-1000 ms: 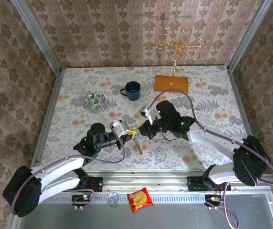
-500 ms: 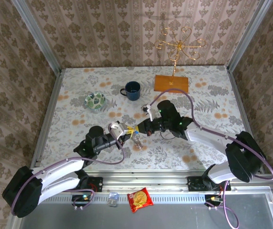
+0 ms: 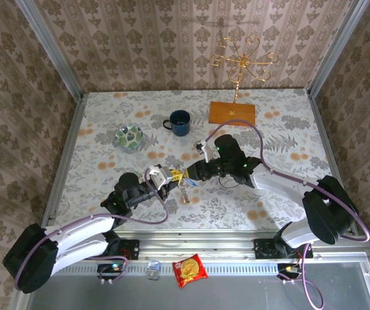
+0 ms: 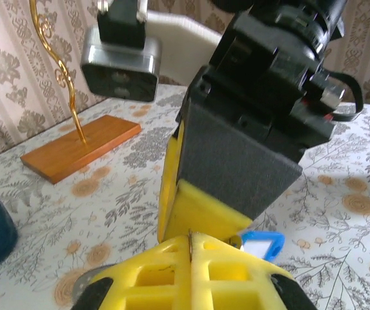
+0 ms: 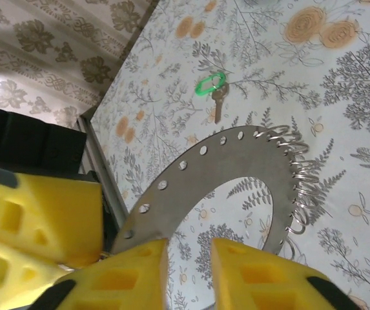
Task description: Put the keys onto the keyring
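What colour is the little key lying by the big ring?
The key has a bright green head; the right wrist view shows it best.

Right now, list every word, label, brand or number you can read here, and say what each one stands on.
No text is legible.
On the red packet near the arm bases: there is print, but it is too small to read.
On the blue key: a white label in its head, apparently blank.
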You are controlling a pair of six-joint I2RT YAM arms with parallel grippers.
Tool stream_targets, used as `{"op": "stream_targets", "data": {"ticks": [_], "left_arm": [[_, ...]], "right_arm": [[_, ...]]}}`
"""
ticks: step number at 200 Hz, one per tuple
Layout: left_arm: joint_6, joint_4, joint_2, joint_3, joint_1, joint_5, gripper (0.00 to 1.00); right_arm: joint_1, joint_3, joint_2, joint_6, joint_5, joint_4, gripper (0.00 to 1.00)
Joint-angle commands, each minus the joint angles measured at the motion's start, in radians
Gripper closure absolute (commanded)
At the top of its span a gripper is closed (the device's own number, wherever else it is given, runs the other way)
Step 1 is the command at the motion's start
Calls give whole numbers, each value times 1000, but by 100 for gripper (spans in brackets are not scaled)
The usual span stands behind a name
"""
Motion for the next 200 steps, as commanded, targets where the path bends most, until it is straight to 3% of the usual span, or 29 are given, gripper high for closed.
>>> {"op": "stream_targets", "data": {"ticks": [1, 25, 70, 86, 113, 170, 200], "left_arm": [[11, 94, 0, 5, -7, 30, 100], [-2, 132, 9, -3, -7, 38, 100], [-33, 247, 68, -12, 9, 85, 100], [-52, 284, 92, -9, 19, 90, 100], [-70, 304, 125, 5, 24, 119, 100], [-90, 323, 152, 9, 25, 122, 100], [-98, 313, 151, 11, 26, 111, 100]], "right_arm": [[-8, 18, -33, -59, 3, -72, 70], [-36, 20, -105, -157, 18, -132, 68], [-36, -25, -260, -535, 136, -229, 65], [-16, -41, -301, -661, 139, -264, 60], [70, -89, -378, -867, 261, -242, 60], [150, -139, -391, -896, 416, -78, 61], [169, -140, -367, -901, 435, -28, 62]]}}
